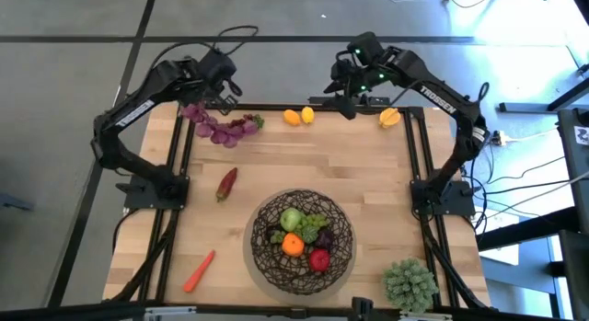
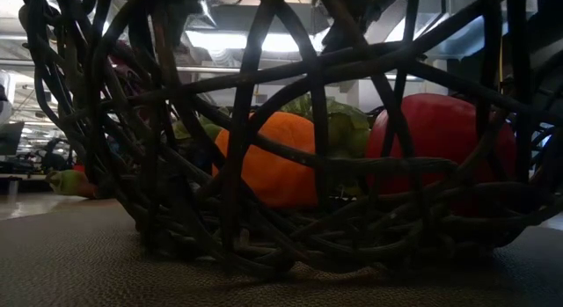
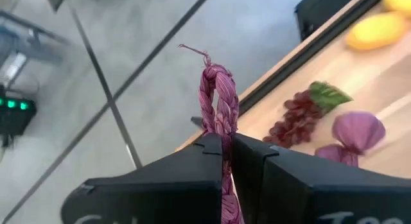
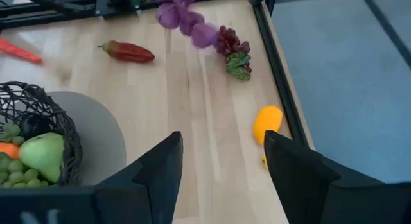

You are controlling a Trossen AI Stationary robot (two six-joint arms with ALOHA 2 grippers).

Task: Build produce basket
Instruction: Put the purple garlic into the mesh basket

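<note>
The left gripper point(image 3: 226, 161) hung at the table's far left corner, fingers pinched tight, seemingly on something thin. The right gripper point(image 4: 221, 169) hovered over the far edge, its fingers point(image 4: 164, 166) spread apart and holding nothing.

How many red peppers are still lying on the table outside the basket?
1. The red pepper lies on the bare wood left of the basket, apart from it. The red item inside the basket looks like an apple; others could be hidden under the fruit.

Matt pale wooden table point(image 1: 368, 174); dark woven-wire basket point(image 1: 342, 236); glossy plastic-looking red pepper point(image 4: 128, 52).
</note>
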